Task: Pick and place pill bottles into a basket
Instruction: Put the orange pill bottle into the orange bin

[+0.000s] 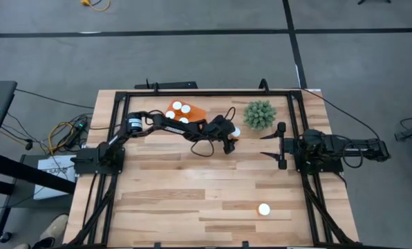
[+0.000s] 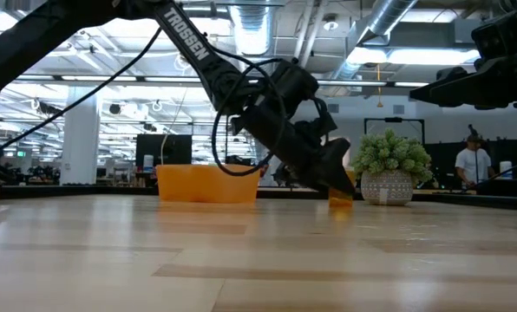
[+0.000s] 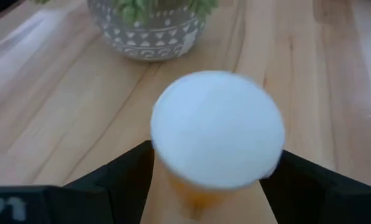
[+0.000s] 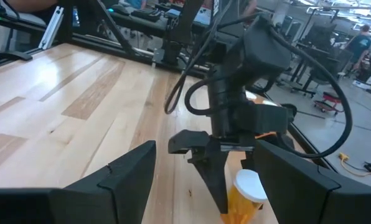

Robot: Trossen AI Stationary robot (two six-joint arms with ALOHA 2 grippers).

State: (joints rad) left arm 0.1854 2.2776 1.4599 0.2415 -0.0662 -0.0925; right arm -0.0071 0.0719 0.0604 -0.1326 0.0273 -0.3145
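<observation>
One pill bottle point(image 3: 216, 127), orange with a white cap, stands on the table just left of the plant; it also shows in the high view point(image 1: 236, 131) and the low view point(image 2: 341, 200). My left gripper point(image 1: 231, 139) is open, slanting down over it, one finger on each side below the cap. The orange basket point(image 1: 197, 111) at the far middle holds four bottles point(image 1: 184, 108). Another bottle point(image 1: 263, 209) stands alone near the front right. My right gripper point(image 1: 270, 145) is open and empty at the right, facing the left arm. My left gripper's fingers point(image 3: 126, 177) stand on either side of the bottle's body point(image 3: 201, 196), coming from above at a slant. The cap hides the sides of the body, so I cannot tell whether they touch it. The bottle stands upright on the table.
A green spiky plant in a grey patterned pot point(image 1: 259, 114) stands close to the right of the left gripper's bottle. A black frame point(image 1: 206, 92) runs around the table's far and side edges. People and equipment show in the room beyond.
</observation>
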